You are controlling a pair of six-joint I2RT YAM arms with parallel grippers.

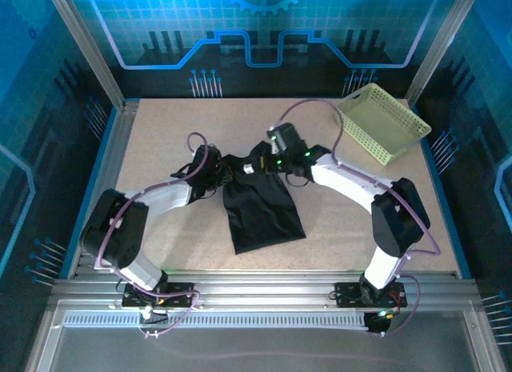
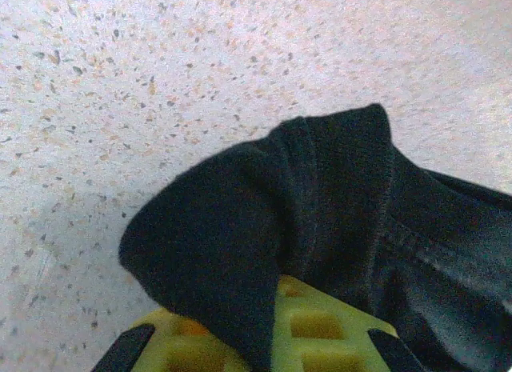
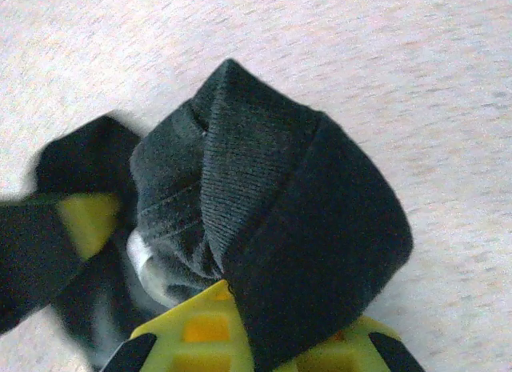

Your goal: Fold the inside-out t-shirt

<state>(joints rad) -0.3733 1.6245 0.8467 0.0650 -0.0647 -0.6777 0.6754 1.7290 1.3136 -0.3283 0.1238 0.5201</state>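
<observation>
t-shirt (image 1: 264,212) at frame centre on the counter (image 1: 160,132), its upper edge pinched in the closed left fingers (image 2: 320,332) and right fingers (image 3: 200,332); a clean fold likely needs both corners carried level, taut and together toward the lower hem.
</observation>
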